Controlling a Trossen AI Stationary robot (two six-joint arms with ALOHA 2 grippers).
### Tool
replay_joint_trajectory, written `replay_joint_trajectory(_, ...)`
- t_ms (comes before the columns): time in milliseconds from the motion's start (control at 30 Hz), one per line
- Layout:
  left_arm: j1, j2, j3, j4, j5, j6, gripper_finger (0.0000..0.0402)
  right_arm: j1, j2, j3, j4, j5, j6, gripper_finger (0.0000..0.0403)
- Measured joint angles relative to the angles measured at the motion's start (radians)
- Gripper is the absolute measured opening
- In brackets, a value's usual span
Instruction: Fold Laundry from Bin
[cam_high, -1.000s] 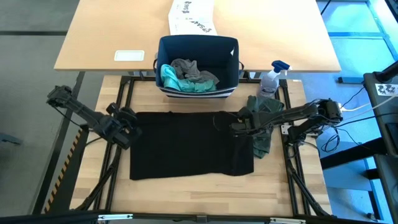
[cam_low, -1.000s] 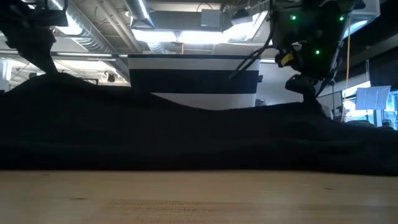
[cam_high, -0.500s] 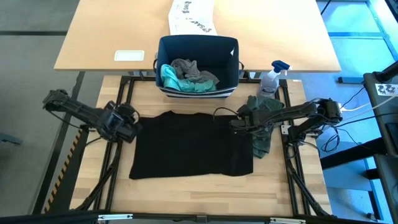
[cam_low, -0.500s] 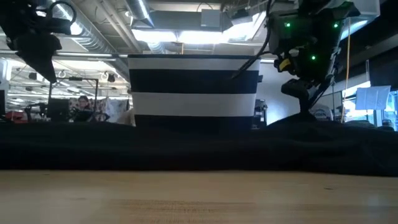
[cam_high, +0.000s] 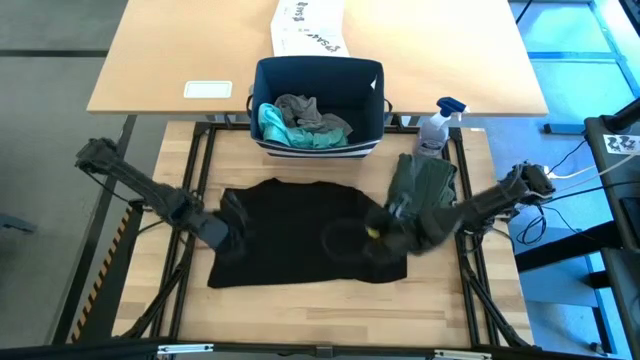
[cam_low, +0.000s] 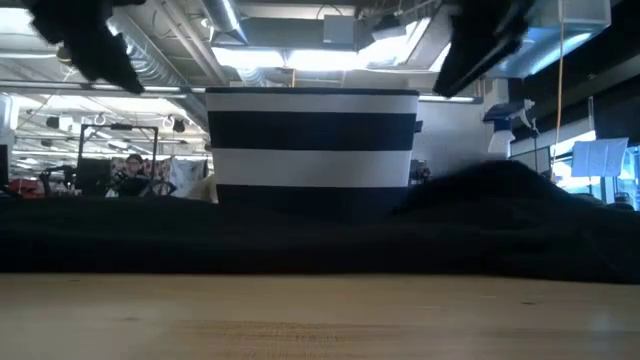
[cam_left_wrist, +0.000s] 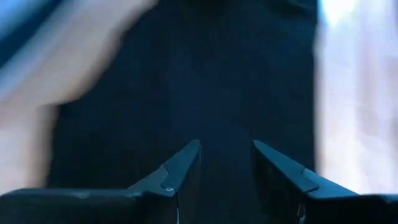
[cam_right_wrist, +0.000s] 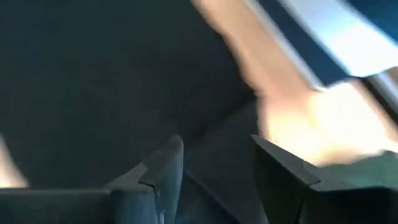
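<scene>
The large black T-shirt (cam_high: 300, 238) lies spread flat on the wooden table (cam_high: 300, 300), in front of the navy bin (cam_high: 318, 100). In the low view the shirt (cam_low: 300, 240) is a dark band before the striped bin (cam_low: 312, 140). A teal piece (cam_high: 272, 122) and a grey piece (cam_high: 305, 110) lie in the bin. An olive-green piece (cam_high: 425, 182) lies at the shirt's right. My left gripper (cam_high: 228, 222) hovers over the shirt's left part, open (cam_left_wrist: 225, 152). My right gripper (cam_high: 385, 232) hovers over the shirt's right part, open (cam_right_wrist: 214, 149). Both are blurred.
A spray bottle (cam_high: 437, 125) stands at the far right of the table, beside the bin. Behind the bin, on the lighter desk, lie a white printed box (cam_high: 308, 28) and a white card (cam_high: 208, 89). Bare wood shows along the table's near edge.
Both grippers have left the shirt's far corners and swung toward the table's near edge, over the shirt. The right one has risen as well. The shirt's far edge, raised and stretched straight before, has dropped onto the table and now curves.
</scene>
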Motion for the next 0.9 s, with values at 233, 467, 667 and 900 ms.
replay_joint_trajectory(233, -0.09, 0.185, -0.181, 0.302, 0.036, -0.146, 0.0135, 0.075, 0.005, -0.082, -0.28, 0.069, 0.386, 0.0179)
replay_joint_trajectory(467, -0.214, 0.381, -0.259, 0.437, 0.088, -0.381, 0.0135, 0.181, 0.024, -0.239, 0.242, -0.127, 0.155, 0.0179)
replay_joint_trajectory(667, -0.32, 0.468, -0.243, 0.49, 0.055, -0.492, 0.0135, 0.242, 0.098, -0.37, 0.496, -0.213, 0.141, 0.0179)
replay_joint_trajectory(900, -0.408, 0.465, -0.243, 0.482, 0.065, -0.551, 0.0135, 0.322, 0.161, -0.405, 0.469, -0.279, 0.144, 0.0179)
